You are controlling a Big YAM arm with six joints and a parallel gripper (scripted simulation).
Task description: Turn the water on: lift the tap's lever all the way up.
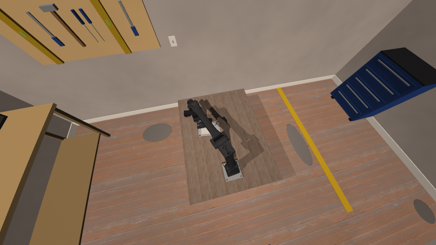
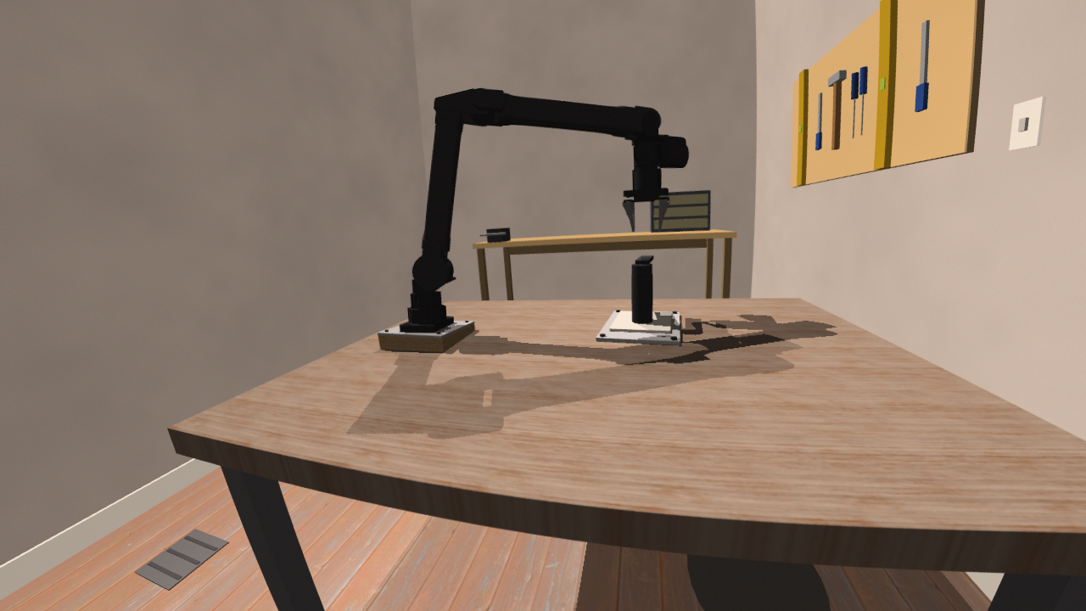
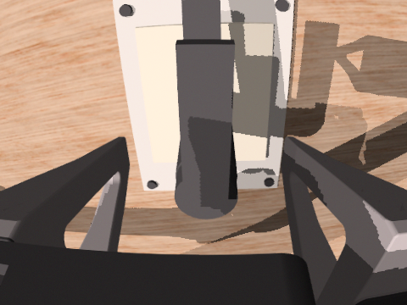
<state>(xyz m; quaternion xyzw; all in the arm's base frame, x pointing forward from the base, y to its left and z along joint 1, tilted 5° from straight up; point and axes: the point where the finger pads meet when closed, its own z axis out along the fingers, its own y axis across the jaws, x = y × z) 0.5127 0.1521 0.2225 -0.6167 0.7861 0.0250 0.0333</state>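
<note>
The hand [image 2: 646, 213] hangs well above the tap [image 2: 642, 292], fingers apart and empty, centred over its dark lever [image 3: 205, 119] on the white plate [image 3: 146, 97] bolted to the surface [image 2: 683, 425], seemingly to straddle it.

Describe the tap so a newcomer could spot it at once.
On the wooden table, past the arm's base, lies a pale square plate with a screw hole in each corner. The tap is the dark upright post standing on it, directly below the open gripper; nothing else stands on that plate.
</note>
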